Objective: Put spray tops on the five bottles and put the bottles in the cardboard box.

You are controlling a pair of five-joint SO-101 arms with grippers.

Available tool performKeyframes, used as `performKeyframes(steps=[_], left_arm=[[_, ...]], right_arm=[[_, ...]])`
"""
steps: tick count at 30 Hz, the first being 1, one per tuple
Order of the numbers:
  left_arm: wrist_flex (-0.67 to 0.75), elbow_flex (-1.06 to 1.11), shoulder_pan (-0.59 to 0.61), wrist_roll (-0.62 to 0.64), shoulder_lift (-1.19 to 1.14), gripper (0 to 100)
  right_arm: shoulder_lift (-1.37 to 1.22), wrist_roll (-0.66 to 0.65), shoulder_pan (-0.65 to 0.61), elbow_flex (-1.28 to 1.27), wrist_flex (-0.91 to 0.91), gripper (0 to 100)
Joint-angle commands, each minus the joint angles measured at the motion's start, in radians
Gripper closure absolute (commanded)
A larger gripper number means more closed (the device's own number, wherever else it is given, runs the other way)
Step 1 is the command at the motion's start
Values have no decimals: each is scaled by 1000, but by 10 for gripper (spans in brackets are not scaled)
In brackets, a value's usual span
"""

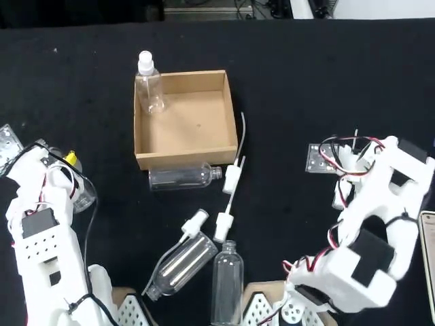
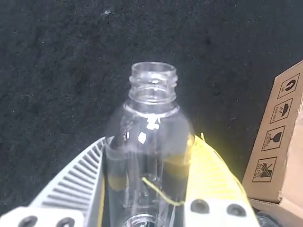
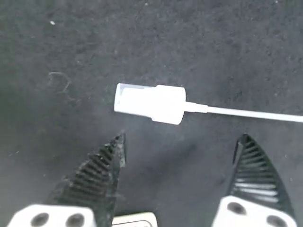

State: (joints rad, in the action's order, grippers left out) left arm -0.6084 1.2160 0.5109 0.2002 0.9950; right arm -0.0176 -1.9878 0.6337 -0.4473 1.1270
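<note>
left gripper (image 2: 151, 142) clamps uncapped bottle (image 2: 152, 94) left of box (image 1: 180, 157); right gripper (image 3: 182, 139) gapes over spray top (image 3: 151, 103) right of it. loose bottles (image 1: 183, 176), tops (image 1: 232, 178) crowd box's near wall, maybe touching.

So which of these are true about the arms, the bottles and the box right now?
1. The left gripper holds a bottle with no top. True.
2. The right gripper is clamped on a spray top. False: it is open, and the top lies on the table just beyond its fingertips.
3. One capped bottle stands in the box. True.
4. No bottles lie on the table outside the box. False: three loose bottles lie there.
</note>
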Motion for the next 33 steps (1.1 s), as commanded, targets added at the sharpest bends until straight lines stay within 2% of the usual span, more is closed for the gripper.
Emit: performKeyframes(steps=[1, 9, 11, 14, 21, 23, 24, 26, 28, 30, 33], left_arm=[[21, -15, 5, 5, 23, 971], [21, -15, 7, 5, 23, 971], [21, -15, 7, 5, 25, 971], [21, -15, 5, 5, 29, 971], [21, -15, 2, 5, 26, 971], [21, -15, 2, 5, 26, 971], [21, -15, 2, 5, 26, 971], [21, -15, 4, 5, 25, 971], [21, -15, 7, 5, 25, 971], [21, -15, 7, 5, 23, 971], [21, -15, 8, 5, 23, 971]], right_arm=[[-25, -9, -21, 53, -63, 674], [-111, 0, -38, 48, -66, 676], [-110, 41, -43, 38, -31, 677], [-87, 226, -74, 38, 21, 677], [-71, 852, -135, 38, 5, 677], [-67, 971, -138, 42, -20, 675], [-67, 988, -138, 59, -25, 674], [-67, 968, -133, 113, -17, 674], [-67, 893, -129, 166, 28, 674], [-74, 744, -127, 209, 92, 673], [-76, 439, -117, 223, 161, 673]])
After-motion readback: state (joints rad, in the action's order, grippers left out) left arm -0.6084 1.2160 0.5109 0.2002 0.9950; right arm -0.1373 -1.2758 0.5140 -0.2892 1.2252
